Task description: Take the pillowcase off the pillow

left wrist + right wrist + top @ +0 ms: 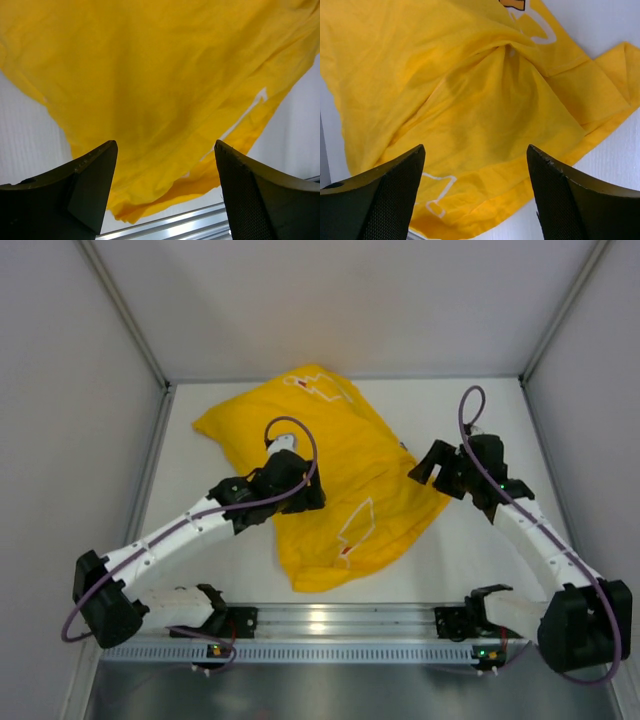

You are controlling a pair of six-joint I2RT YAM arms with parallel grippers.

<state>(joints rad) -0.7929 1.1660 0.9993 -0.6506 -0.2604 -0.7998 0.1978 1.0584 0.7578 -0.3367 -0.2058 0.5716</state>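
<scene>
Clearly, the left gripper [165, 192] has its two dark fingers [90, 185] spread wide with nothing between them, poised over the pillowcase [375, 465]. In the top view it sits above the cloth's left half. The right gripper [475, 197] is likewise spread and holds nothing. It hangs at the case's right edge, above a folded hem. The pillowcase lies crumpled and runs diagonally across the white table [230, 570], from the far centre down toward the metal rail [330, 620] at the near edge. It is bright yellow, with faint white outline marks [355, 525] on it. Its far part looks fuller than the flat near end. The pillow is hidden, so I cannot tell whether it is inside.
</scene>
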